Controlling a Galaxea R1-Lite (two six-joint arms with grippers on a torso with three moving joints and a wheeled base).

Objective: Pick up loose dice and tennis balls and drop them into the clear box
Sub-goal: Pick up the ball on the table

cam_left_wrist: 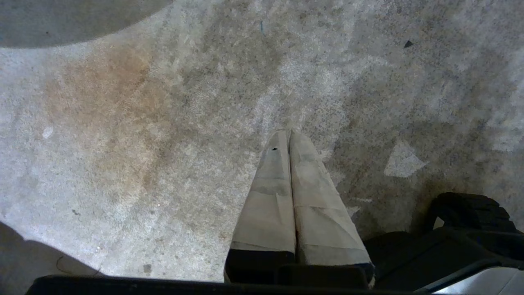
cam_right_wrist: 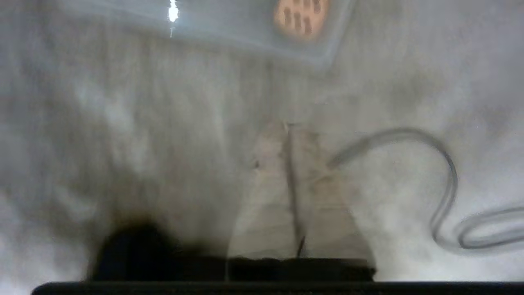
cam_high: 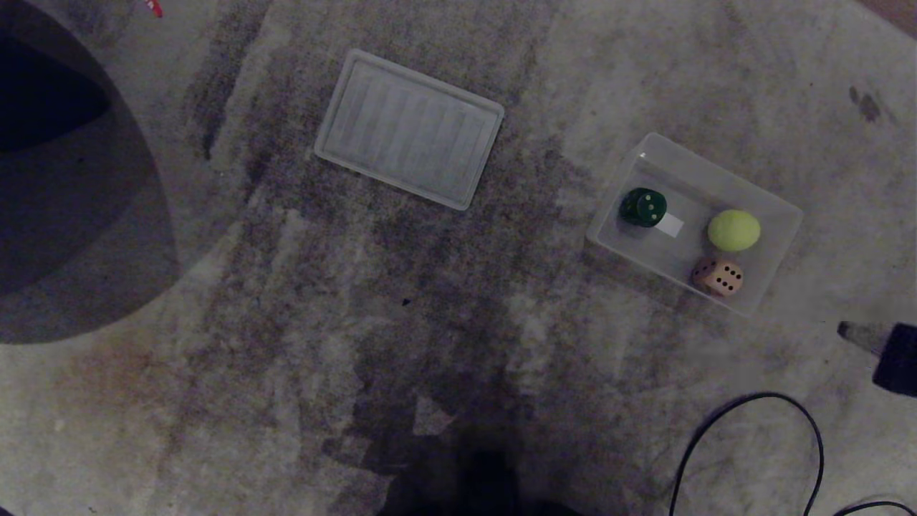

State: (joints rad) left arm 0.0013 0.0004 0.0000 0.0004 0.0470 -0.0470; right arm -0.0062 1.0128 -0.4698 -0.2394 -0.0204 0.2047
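Inside the clear box (cam_high: 777, 197), on the carpet (cam_high: 430, 358): dark green die (cam_high: 643, 207), one tennis ball (cam_high: 733, 230), tan die (cam_high: 717, 276), the last two side by side, the green die apart, likely dropped in singly. No loose dice or balls visible elsewhere. Well apart to the left, ribbed clear panel (cam_high: 410, 129) lying flat. Near the box, at the view's right edge, right gripper (cam_right_wrist: 290, 127), clenched on nothing, apparently finished with a drop. Black cable (cam_high: 752, 430) looped just beside it. Left gripper (cam_left_wrist: 289, 133) parked over bare carpet, pressed together, empty.

Dim head view with dark shadows; right wrist view motion-blurred.
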